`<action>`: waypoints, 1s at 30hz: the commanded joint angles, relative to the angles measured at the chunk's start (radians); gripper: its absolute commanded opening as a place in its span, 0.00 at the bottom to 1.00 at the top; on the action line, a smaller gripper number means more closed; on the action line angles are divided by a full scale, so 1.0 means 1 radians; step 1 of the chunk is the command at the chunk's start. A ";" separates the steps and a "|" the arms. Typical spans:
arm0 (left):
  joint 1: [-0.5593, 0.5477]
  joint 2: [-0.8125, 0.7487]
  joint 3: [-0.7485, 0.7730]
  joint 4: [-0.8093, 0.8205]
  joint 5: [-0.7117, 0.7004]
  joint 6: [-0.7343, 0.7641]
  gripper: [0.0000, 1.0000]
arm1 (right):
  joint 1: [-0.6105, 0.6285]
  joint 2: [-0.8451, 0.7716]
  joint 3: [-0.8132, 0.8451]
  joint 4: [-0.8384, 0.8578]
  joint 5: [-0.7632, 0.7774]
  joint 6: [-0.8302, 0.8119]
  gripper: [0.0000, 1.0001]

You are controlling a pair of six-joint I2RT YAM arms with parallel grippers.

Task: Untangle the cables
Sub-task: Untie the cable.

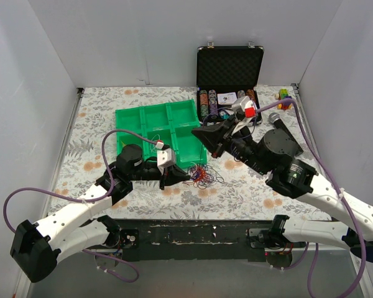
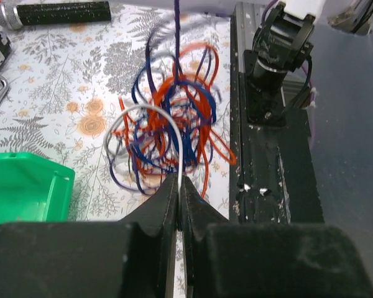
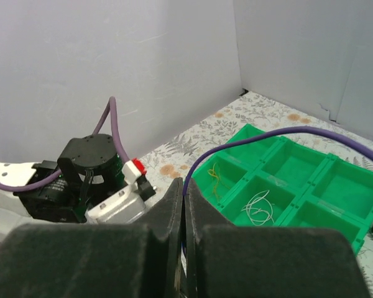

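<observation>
The cables [image 1: 202, 176] hang in a loose tangle of red, blue, orange and white loops [image 2: 174, 118] above the floral table, just in front of the green tray. My left gripper [image 1: 186, 177] is at the tangle's left edge. In the left wrist view its jaws [image 2: 178, 180] are shut on a white cable [image 2: 174, 133] that loops out of the tangle. My right gripper [image 1: 199, 133] hangs above the tray's near corner, shut [image 3: 184, 183] on a thin blue-purple cable [image 3: 267, 133], which rises taut out of the tangle [image 2: 176, 25].
A green six-compartment tray [image 1: 127, 117] lies behind the tangle; one cell holds a yellow-orange wire [image 3: 214, 177], another a white wire [image 3: 258, 208]. At the back stand an open black case [image 1: 229, 62] with poker chips [image 1: 227, 98], a microphone [image 1: 280, 119] and a colourful cube [image 1: 285, 99].
</observation>
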 commanded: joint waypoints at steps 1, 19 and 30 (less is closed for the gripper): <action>-0.011 -0.030 -0.020 -0.153 -0.002 0.237 0.00 | -0.004 -0.028 0.132 0.018 0.077 -0.076 0.01; -0.031 -0.072 -0.160 -0.495 -0.183 0.854 0.00 | -0.004 -0.069 0.365 -0.078 0.350 -0.266 0.01; -0.032 -0.096 -0.229 -0.710 -0.289 1.171 0.00 | -0.004 -0.040 0.567 -0.109 0.507 -0.442 0.01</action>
